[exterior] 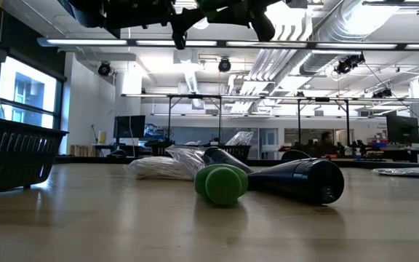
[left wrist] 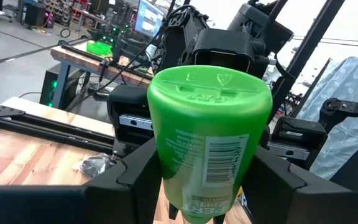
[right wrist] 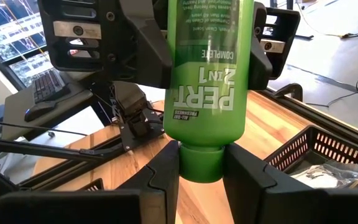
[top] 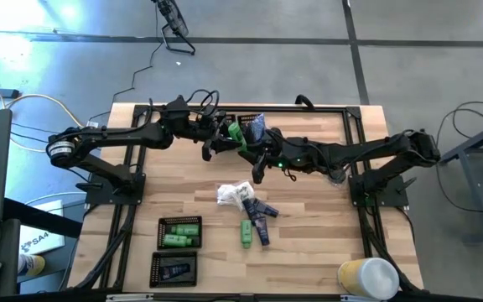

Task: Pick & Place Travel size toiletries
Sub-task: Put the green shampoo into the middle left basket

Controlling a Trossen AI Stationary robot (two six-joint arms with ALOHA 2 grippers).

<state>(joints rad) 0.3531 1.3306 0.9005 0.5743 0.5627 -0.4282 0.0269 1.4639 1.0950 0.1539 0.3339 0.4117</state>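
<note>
A bright green tube (top: pixel 236 134) marked PERT 2 IN 1 hangs in the air over the far middle of the table, between my two grippers. My left gripper (left wrist: pixel 204 180) is shut on its wide body and my right gripper (right wrist: pixel 201 177) is shut on its narrow cap end. On the table lie a white crinkly packet (top: pixel 235 195), dark navy tubes (top: pixel 262 215) and another green tube (top: pixel 246 233). In the low view these lie on their sides: the green tube (exterior: pixel 221 183) and a navy tube (exterior: pixel 304 180). My left gripper pinches the green tube's body (left wrist: pixel 166 155) between its two fingers, near the wide flat end (left wrist: pixel 210 87). The fingers come about level from the table's left side. The tube is lifted clear of the table. My right gripper pinches the tube's narrow cap (right wrist: pixel 201 163) between its two fingers, coming about level from the table's right side and lying along the tube. The labelled body (right wrist: pixel 204 74) reaches away from the fingers toward my left gripper.
Two black mesh trays stand near the front left: one (top: pixel 179 232) holds green tubes, the other (top: pixel 174 268) a navy tube. Another tray (top: pixel 254 124) with a bluish bag stands at the far edge. A yellow and white cup (top: pixel 367 277) stands at the front right.
</note>
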